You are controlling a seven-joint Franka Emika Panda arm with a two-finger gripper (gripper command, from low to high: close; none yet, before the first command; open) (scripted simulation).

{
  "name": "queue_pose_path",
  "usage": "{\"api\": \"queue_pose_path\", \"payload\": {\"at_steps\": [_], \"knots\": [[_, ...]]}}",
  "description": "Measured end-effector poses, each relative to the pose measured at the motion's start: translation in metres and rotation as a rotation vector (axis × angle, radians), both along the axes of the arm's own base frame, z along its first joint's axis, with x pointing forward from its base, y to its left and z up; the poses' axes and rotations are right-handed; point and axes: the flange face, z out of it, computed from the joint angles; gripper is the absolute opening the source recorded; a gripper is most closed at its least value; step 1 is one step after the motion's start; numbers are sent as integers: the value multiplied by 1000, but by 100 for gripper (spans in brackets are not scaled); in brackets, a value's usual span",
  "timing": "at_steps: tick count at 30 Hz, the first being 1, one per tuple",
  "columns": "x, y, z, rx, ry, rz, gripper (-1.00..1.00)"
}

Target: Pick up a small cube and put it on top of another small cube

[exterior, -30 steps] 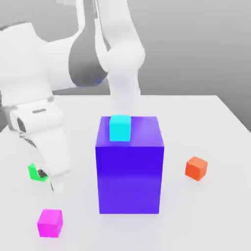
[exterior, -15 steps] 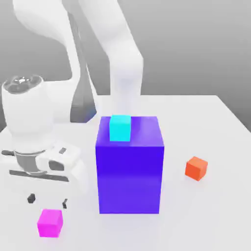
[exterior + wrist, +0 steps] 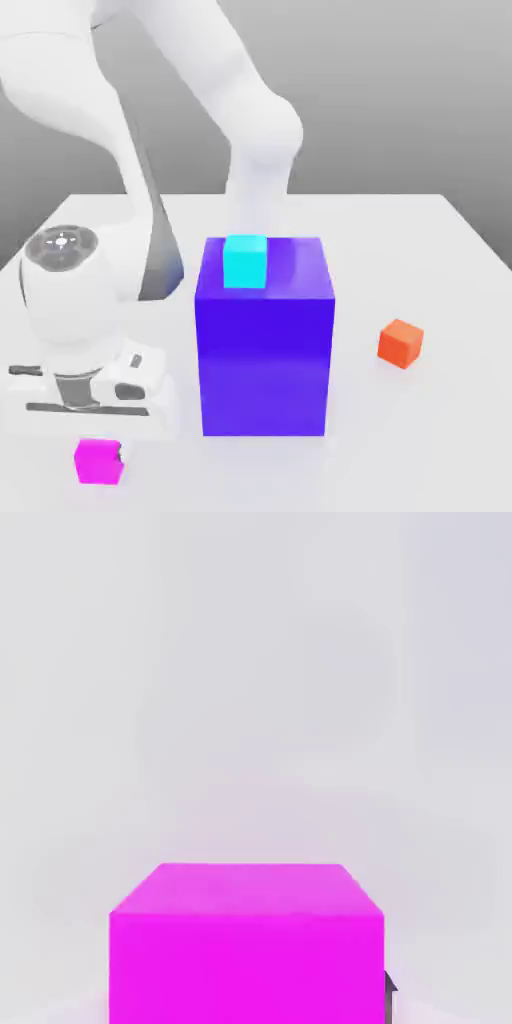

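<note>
Since the earlier frames the white arm has swung away from the small green cube, which is now hidden, and lowered its hand over the small glossy magenta-pink cube [image 3: 98, 461]. Gripper [image 3: 100, 452] now sits directly above and around this cube at the table's front edge, on the exterior view's left. Fingers are pressed in against the cube's sides, pinching it; one dark fingertip [image 3: 120, 457] shows at the cube's edge on the exterior view's right. From the hand view the magenta-pink cube [image 3: 247, 952] is close under the camera, with a dark fingertip [image 3: 390, 990] just at its side. Cube rests on the white tabletop [image 3: 420, 420], not lifted.

Large blue-violet block [image 3: 265, 345] stands upright just beside the hand, toward the exterior view's right, apart from the pinched cube. Small cyan cube [image 3: 245, 261] sits on top of that block near its front edge. Small orange cube [image 3: 400, 343] lies on the table, well apart, on the exterior view's right.
</note>
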Motion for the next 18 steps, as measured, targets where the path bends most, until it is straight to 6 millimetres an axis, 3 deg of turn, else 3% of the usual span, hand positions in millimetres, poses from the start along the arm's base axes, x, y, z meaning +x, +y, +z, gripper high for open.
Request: {"api": "queue_pose_path", "payload": {"at_steps": [6,18], "knots": [[-7,-3,51,0,13,-48,-100],[-121,-64,72,-22,99,-1025,-100]]}}
